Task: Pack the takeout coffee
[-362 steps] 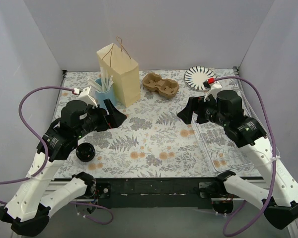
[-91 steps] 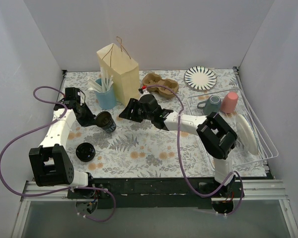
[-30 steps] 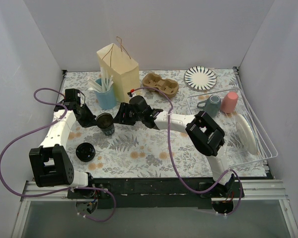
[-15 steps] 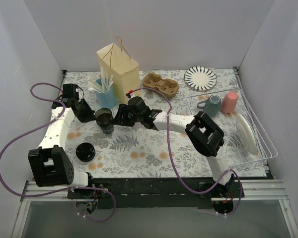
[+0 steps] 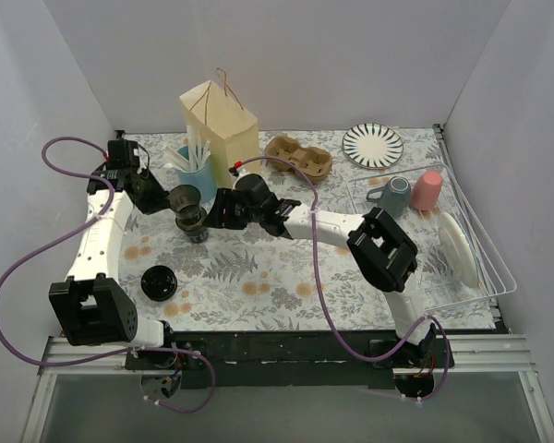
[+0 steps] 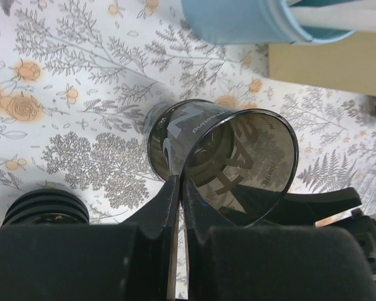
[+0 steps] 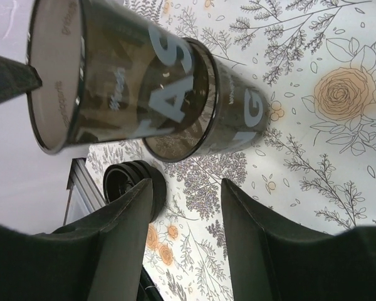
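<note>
Two dark takeout coffee cups are partly nested and tilted. My left gripper (image 5: 166, 200) (image 6: 180, 182) is shut on the rim wall of the upper cup (image 5: 184, 197) (image 6: 250, 163) (image 7: 56, 75), holding it above the table. Its base still sits in the lower cup (image 5: 196, 229) (image 6: 169, 138) (image 7: 200, 100). My right gripper (image 5: 212, 214) (image 7: 185, 188) is open just right of the lower cup, with nothing between its fingers. The paper bag (image 5: 223, 138) stands upright behind the cups.
A blue cup of white utensils (image 5: 199, 175) (image 6: 238, 19) stands beside the bag. A stack of black lids (image 5: 158, 282) (image 6: 44, 207) (image 7: 128, 182) lies near the front left. A cardboard cup carrier (image 5: 298, 157), a striped plate (image 5: 372, 145) and a clear dish rack (image 5: 485, 277) holding mugs are to the right.
My left gripper has risen and moved back left, drawing the upper cup partly out of the lower one. The right gripper has stayed next to the cups.
</note>
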Robot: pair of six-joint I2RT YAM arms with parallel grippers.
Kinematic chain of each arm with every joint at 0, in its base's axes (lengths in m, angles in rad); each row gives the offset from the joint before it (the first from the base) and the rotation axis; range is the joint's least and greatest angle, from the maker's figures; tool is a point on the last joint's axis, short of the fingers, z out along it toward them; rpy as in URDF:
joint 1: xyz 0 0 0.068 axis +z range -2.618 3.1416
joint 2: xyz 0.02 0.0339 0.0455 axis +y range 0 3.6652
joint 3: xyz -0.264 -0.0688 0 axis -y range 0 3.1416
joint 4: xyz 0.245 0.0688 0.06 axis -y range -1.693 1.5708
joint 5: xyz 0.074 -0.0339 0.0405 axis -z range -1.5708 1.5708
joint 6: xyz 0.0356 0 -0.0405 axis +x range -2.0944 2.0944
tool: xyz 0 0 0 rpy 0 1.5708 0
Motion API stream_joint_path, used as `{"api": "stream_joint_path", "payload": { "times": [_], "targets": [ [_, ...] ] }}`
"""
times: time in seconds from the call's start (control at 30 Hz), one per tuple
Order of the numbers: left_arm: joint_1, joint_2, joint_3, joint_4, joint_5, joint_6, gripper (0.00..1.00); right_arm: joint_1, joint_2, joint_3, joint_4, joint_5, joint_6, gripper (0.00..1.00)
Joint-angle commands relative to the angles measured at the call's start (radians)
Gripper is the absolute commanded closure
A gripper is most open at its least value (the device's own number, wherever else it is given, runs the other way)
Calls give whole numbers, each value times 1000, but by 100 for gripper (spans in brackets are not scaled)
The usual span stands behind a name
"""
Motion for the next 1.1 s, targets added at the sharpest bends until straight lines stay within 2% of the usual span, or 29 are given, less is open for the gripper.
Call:
{"api": "stream_joint_path", "payload": {
  "times": [0.0,0.17,0.3,0.37,0.5,0.57,0.6,0.77,0.87,0.97,1.0,1.07],
  "targets": [
    [-2,-28,66,-33,4,5,100,-7,-97,39,-8,-12,-38,45],
    [0,-30,150,-60,60,34,100,-13,-226,-19,-71,-49,-130,44],
    [-35,-45,216,-78,54,42,100,-42,-396,-153,-154,-95,-206,42],
    [-69,-56,219,-72,57,26,100,-48,-493,-181,-280,-101,-280,41],
    [-280,-73,202,-44,-3,-38,100,-52,-675,-309,-389,-52,-398,36],
    [-342,-63,173,-24,-23,-83,100,-52,-818,-415,-422,-11,-441,35],
    [-404,-57,163,-6,-38,-98,100,-50,-862,-429,-453,58,-446,34],
    [-563,-43,63,103,-96,-214,100,-52,-1134,-529,-547,226,-457,30],
    [-687,18,38,126,-123,-265,100,-52,-1237,-569,-576,278,-449,25],
    [-756,65,-4,152,-146,-294,100,-50,-1304,-584,-591,302,-437,17],
    [-765,69,-18,178,-140,-311,100,-52,-1332,-592,-588,310,-435,7],
    [-782,78,-46,210,-118,-322,100,-53,-1355,-600,-585,328,-434,3]
  ]
}}
